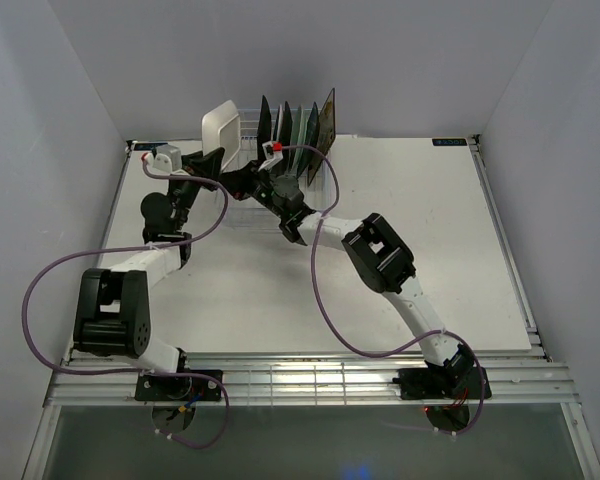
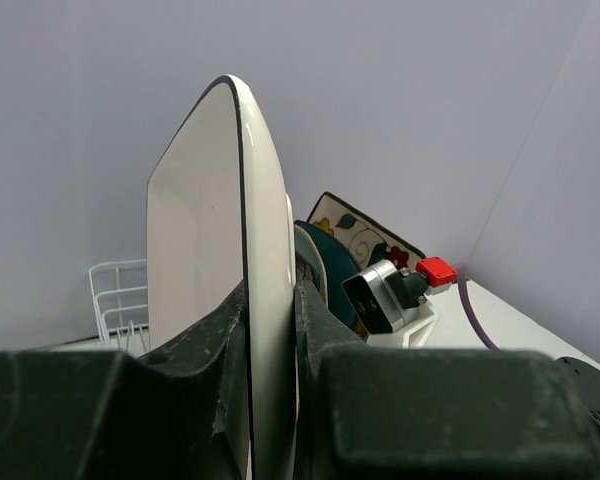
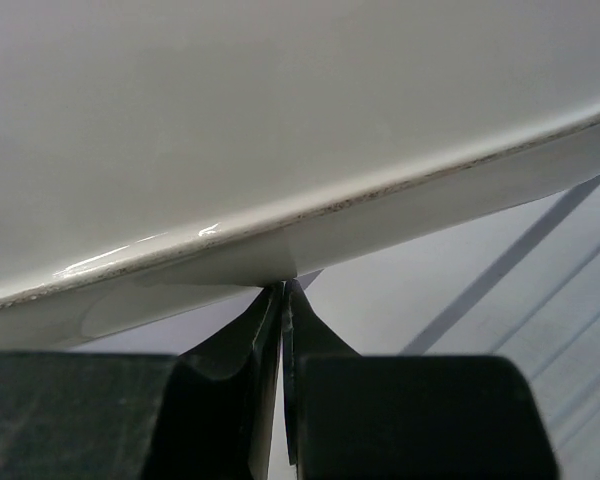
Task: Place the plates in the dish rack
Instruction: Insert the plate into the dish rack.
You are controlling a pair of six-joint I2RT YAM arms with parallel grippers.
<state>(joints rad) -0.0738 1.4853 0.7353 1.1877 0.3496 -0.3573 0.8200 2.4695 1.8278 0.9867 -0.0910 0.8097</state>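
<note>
Rack: far side of table, other plates standing in its right slots. White plate: upright over the free left end, rim pinched by left gripper. Right gripper: closed, empty, tips just under the rim. Lower it straight and vertical between free prongs.

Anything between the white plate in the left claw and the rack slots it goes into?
Yes, the right claw: shut, tips against the white plate at its rim, wrist reaching over the dish rack beside the racked plates. The left claw holds the plate upright at the rack's other end; nothing else visible in its way.
</note>
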